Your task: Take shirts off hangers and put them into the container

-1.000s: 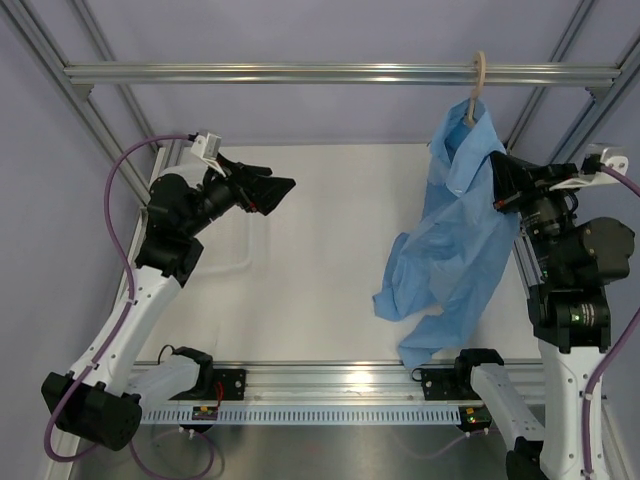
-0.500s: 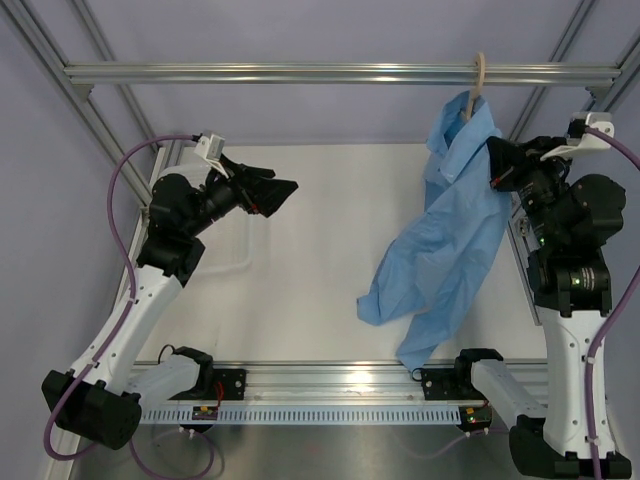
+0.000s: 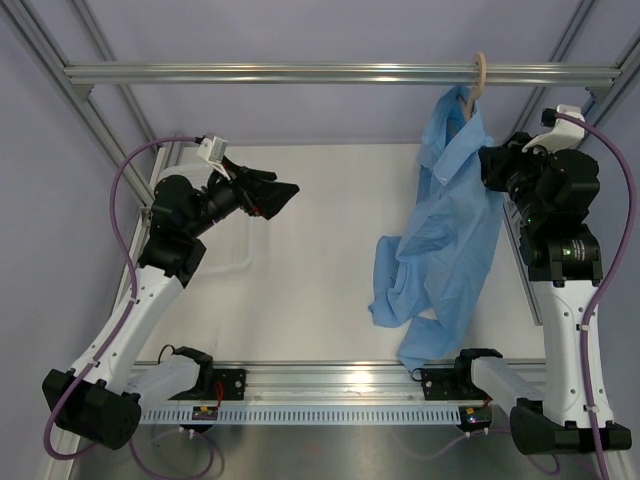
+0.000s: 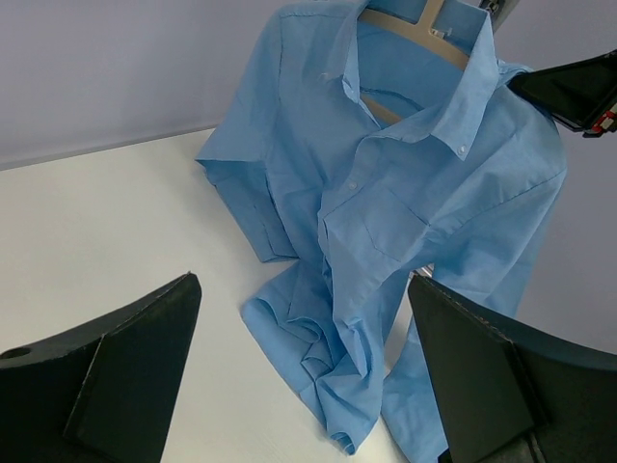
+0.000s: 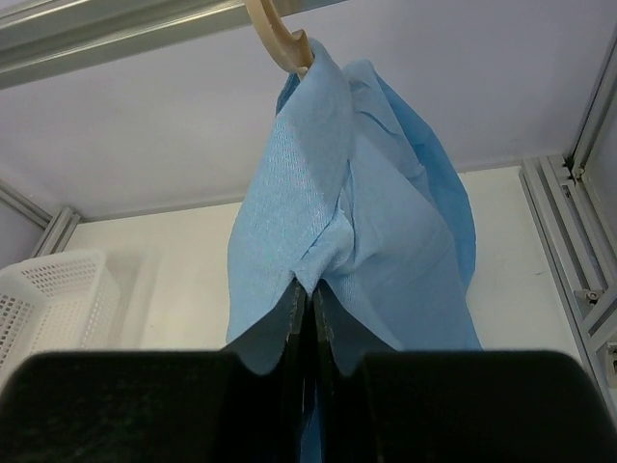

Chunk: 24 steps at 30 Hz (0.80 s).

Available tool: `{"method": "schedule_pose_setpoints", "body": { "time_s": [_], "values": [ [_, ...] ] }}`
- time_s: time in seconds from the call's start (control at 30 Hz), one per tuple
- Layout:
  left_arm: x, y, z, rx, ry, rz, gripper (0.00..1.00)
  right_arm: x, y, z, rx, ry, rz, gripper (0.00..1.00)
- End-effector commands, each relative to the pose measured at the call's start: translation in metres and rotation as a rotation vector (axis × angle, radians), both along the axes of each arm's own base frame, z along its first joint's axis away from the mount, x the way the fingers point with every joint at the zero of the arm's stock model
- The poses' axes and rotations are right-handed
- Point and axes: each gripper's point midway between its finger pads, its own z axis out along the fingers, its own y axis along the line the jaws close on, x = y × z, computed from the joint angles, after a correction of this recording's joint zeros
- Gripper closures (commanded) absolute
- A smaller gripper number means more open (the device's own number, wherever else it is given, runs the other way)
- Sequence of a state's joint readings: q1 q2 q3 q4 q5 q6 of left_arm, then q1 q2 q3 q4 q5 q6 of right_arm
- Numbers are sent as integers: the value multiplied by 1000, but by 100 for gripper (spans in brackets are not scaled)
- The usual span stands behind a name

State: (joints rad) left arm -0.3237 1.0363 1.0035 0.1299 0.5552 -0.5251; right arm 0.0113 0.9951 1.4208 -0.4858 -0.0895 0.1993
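A light blue shirt hangs on a beige hanger hooked over the top frame bar, with its lower part crumpled on the white table. My right gripper is at the shirt's right shoulder, shut on a fold of the shirt just below the hanger hook. Over the table's left side my left gripper stands open and empty, pointing at the shirt from a distance. The hanger shows inside the collar. The container sits at the far left of the right wrist view.
Silver frame bars run across the top and down both sides. A rail with the arm bases crosses the near edge. The shirt's hem drapes onto that rail.
My right gripper has come down and moved back toward the hanger, holding the shirt's shoulder fabric. The shirt's lower part has swung and bunched differently. The left arm has barely moved.
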Motion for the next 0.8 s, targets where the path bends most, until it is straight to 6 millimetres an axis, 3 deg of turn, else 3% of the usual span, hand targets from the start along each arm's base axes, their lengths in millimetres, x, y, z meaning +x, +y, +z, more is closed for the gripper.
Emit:
{"method": "schedule_pose_setpoints", "body": {
  "time_s": [0.0,0.17,0.47,0.53,0.67,0.77],
  "values": [
    [-8,-5,6,-9,-42,-47,5,2,3,6,-22,-1,19,76],
    [-8,-5,4,-7,-46,-45,5,8,11,-1,-18,23,68,58],
    [-7,-5,1,-9,-41,-43,5,10,18,-19,-3,78,106,53],
    [-7,-5,1,-13,-41,-45,5,10,17,-25,-2,90,98,57],
    [-6,-6,-2,-12,-32,-45,5,8,12,-24,-1,85,68,88],
    [-5,-6,-3,-12,-23,-45,5,13,10,-28,-2,105,55,100]
  ]
}}
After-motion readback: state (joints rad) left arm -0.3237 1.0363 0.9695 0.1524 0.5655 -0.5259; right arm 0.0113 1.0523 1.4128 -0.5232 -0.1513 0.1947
